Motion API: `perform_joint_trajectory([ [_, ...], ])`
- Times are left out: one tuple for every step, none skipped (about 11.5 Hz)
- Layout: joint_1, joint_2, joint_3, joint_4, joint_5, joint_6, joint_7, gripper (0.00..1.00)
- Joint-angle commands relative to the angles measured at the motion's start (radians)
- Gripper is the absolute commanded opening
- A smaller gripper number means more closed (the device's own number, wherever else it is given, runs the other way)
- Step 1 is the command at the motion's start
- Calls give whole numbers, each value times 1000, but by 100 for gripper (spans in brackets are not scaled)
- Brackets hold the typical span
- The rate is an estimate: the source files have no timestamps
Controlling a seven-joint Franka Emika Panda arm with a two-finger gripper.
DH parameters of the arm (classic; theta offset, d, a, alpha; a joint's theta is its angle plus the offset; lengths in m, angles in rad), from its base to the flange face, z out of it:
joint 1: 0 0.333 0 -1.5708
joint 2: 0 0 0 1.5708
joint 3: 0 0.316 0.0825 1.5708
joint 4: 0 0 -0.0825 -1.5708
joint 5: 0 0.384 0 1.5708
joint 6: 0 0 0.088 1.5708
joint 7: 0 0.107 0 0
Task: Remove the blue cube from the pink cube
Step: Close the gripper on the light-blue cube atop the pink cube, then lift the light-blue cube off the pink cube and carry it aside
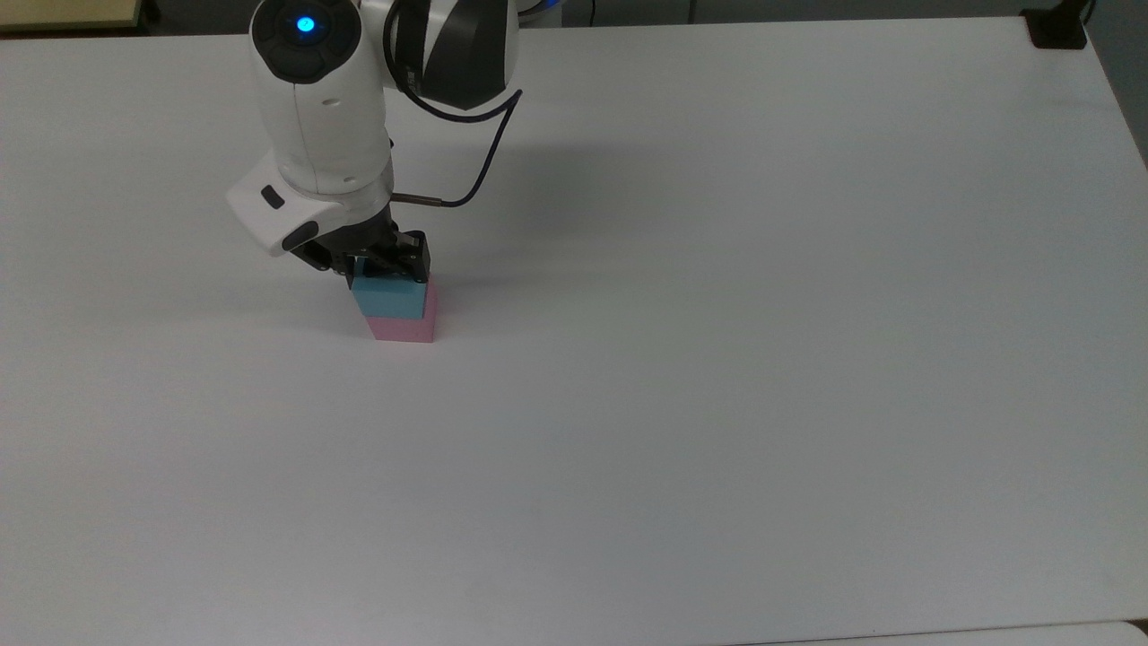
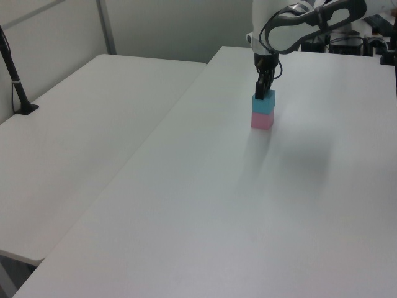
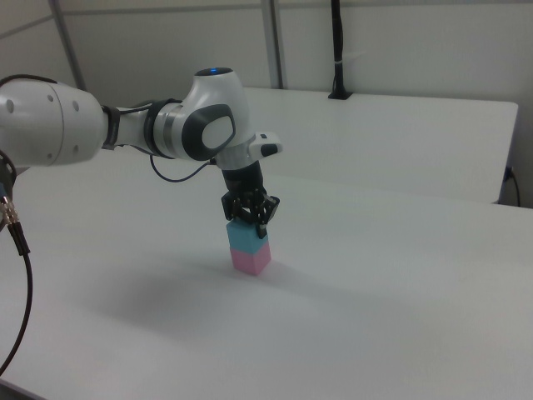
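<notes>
Blue cube (image 1: 387, 298) sitting on pink cube (image 1: 405, 326), stack standing near the table's (image 1: 717, 404) far edge, gripper (image 1: 377, 265) hanging at the blue cube's top, jaw state unclear.

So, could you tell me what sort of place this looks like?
Probably a robotics lab: a robot arm works over a bare white table holding a blue cube stacked on a pink cube.

A broad white table (image 1: 717, 359) fills the scene, matte and plain. In the left view a second white table (image 2: 80, 136) stands just beside it on the left view's left, with a black post (image 2: 15, 81) clamped upright near its far left edge.
</notes>
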Motion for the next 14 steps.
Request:
perform_joint_trajectory([
  [-25,-51,-20,-16,8,-47,-41,100],
  [-32,-77,-21,-13,46,-76,-64,100],
  [-30,-94,-35,-13,65,-95,-70,100],
  [-27,-102,-35,-8,68,-107,-69,100],
  [-23,-112,-35,-8,71,-113,-66,100],
  [-18,-117,-32,-8,77,-134,-63,100],
  [-13,-117,-23,-8,85,-138,-58,100],
  [-10,-113,-11,-13,85,-132,-51,100],
  [-3,-102,2,-16,85,-127,-32,100],
  [3,-81,3,-16,85,-122,-29,100],
  [16,-65,3,-16,85,-92,-18,100],
  [20,-48,3,-18,82,-66,-5,100],
  [20,-42,3,-16,74,-63,-4,100],
  [19,-37,2,-16,70,-59,-4,100],
])
